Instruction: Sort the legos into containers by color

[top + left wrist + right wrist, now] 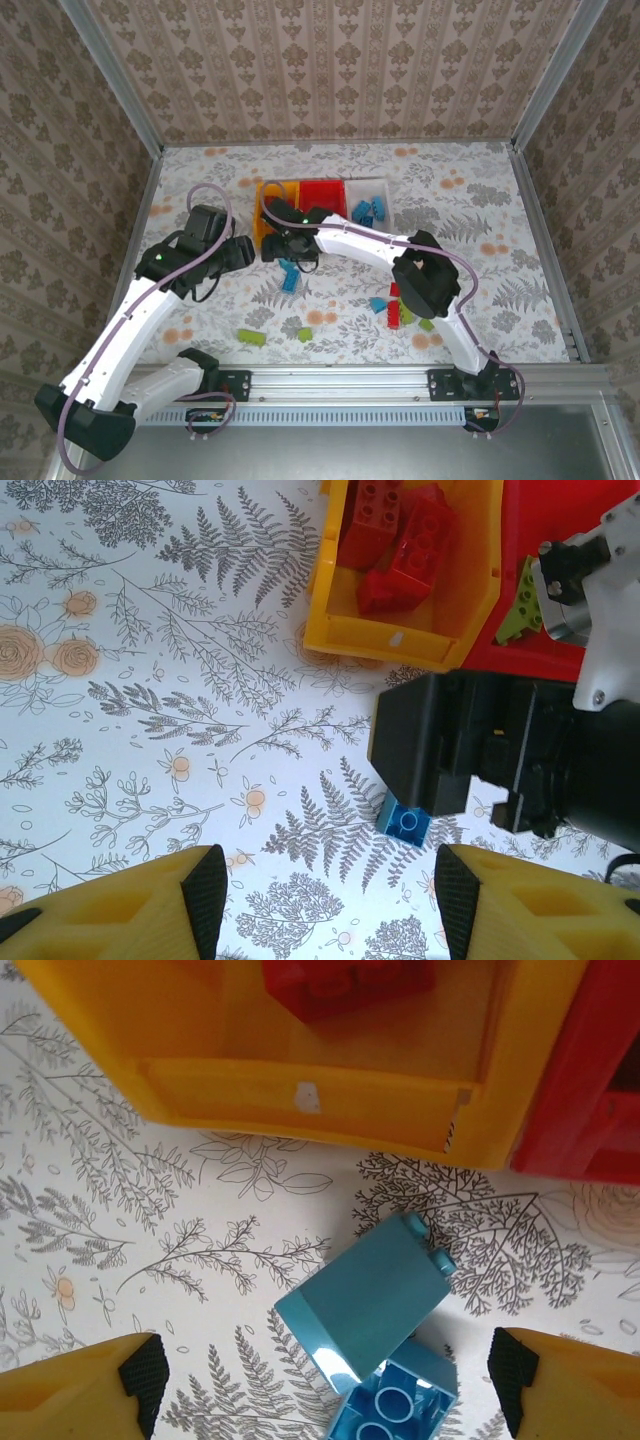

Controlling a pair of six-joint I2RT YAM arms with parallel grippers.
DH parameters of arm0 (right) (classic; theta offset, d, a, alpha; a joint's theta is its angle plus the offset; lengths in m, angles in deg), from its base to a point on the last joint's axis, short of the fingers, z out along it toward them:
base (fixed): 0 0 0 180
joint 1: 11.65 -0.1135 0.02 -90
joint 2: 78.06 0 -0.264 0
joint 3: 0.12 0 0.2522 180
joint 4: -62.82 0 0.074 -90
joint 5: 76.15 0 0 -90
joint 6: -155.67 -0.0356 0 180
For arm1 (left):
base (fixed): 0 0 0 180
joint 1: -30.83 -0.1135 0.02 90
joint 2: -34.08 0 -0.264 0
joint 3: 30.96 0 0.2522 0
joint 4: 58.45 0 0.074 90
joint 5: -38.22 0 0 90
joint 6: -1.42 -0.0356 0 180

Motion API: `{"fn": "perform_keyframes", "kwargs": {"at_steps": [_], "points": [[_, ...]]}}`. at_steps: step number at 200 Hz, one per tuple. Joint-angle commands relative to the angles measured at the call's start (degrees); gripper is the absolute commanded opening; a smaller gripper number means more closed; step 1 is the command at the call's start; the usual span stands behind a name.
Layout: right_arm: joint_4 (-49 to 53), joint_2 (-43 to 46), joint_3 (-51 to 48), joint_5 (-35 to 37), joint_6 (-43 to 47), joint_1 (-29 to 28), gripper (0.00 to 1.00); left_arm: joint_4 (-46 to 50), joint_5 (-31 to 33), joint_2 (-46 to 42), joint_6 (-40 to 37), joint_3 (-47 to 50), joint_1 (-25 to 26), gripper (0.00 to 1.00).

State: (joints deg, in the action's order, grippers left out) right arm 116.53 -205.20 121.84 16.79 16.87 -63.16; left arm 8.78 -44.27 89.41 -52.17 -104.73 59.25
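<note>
Yellow-orange bin (300, 1090) holding red bricks (400, 550), then red bin (325, 185), white bin (385, 195), in 1 row near far edge of table (500, 200). 2 light blue bricks (365, 1305) just before the yellow-orange bin, under right gripper (325, 1375), spread wide, empty. Likewise parted, gripping nothing: left gripper (330, 900).

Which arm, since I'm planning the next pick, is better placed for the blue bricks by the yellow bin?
Right. The right gripper hangs open over the blue bricks, fingertips either side; the left gripper sits aside, blocked by the right arm.
</note>
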Motion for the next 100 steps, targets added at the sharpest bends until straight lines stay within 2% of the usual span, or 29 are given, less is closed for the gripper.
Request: {"fn": "perform_keyframes", "kwargs": {"at_steps": [1, 36, 100], "points": [[6.88, -2.99, 4.46, 2.74, -9.29, -0.95, 0.86, 1.56, 0.01, -1.34, -0.43, 0.5, 0.05, 0.59], [13.9, -7.81, 11.67, 3.92, -13.51, -0.89, 0.84, 2.27, -0.55, -2.4, -1.42, 0.29, 0.05, 0.59], [14.47, -12.63, 16.96, 5.63, -15.85, -0.72, 0.73, 3.69, -0.9, -4.81, -1.91, 0.52, 0.05, 0.59]]}}
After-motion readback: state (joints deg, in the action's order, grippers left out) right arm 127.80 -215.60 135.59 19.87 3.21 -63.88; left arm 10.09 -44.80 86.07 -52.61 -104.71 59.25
